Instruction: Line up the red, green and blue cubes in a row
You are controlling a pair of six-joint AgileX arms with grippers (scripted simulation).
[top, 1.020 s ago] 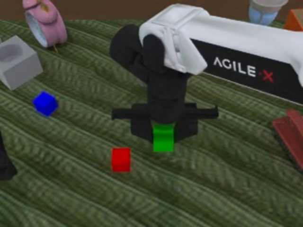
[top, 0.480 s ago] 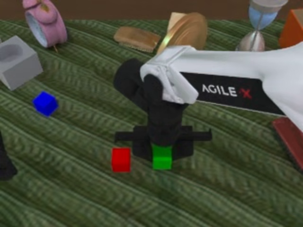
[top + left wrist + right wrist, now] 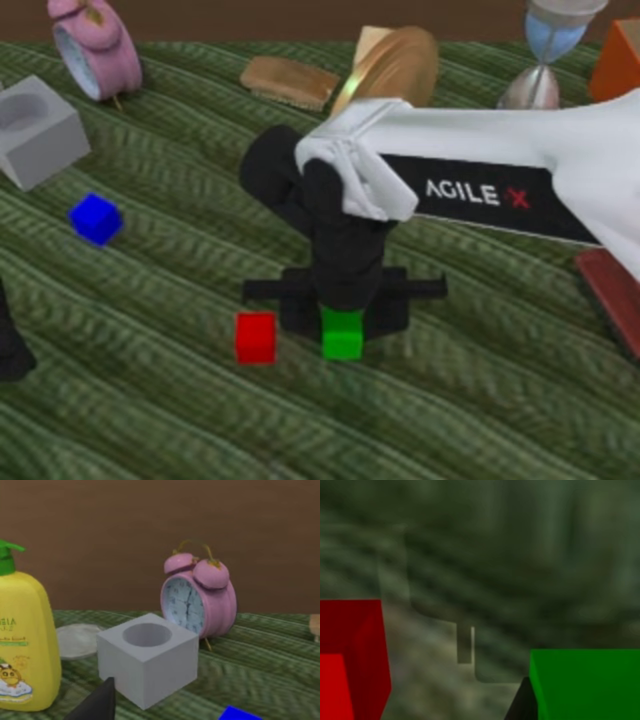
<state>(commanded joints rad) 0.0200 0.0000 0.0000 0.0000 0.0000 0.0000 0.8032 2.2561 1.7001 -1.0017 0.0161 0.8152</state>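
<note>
Right claw (image 3: 343, 318): lowered at the worktop's centre, reached in from 3 o'clock; closed around the green cube, a dark finger being seen against the cube's side in the right wrist view.
Green cube (image 3: 342, 333): held at the claw's tip, low over or on the cloth; which of the two cannot be told.
Red cube (image 3: 255, 337): set at 9 o'clock from the green cube, near it with a gap between, level with it; seen also in the right wrist view (image 3: 350, 660) apart from the green cube (image 3: 585, 682).
Blue cube (image 3: 96, 218): placed well apart at 10 o'clock from the claw, turned at an angle, out of line with the other two; one corner caught in the left wrist view (image 3: 239, 714).
Left claw (image 3: 10, 345): parked at the worktop's 9 o'clock edge, only a dark part seen; whether its fingers are wide or narrow cannot be told.
Grey block (image 3: 35, 130): found at 10 o'clock, beyond the blue cube, its round hollow facing up.
Pink clock (image 3: 95, 50): stood at 11 o'clock, just beside the grey block.
Gold disc (image 3: 395, 65): leaned at 12 o'clock, behind the right arm.
Hourglass (image 3: 545, 50): stood at 1 o'clock.
Worktop (image 3: 480, 400): covered in a green ribbed cloth.
</note>
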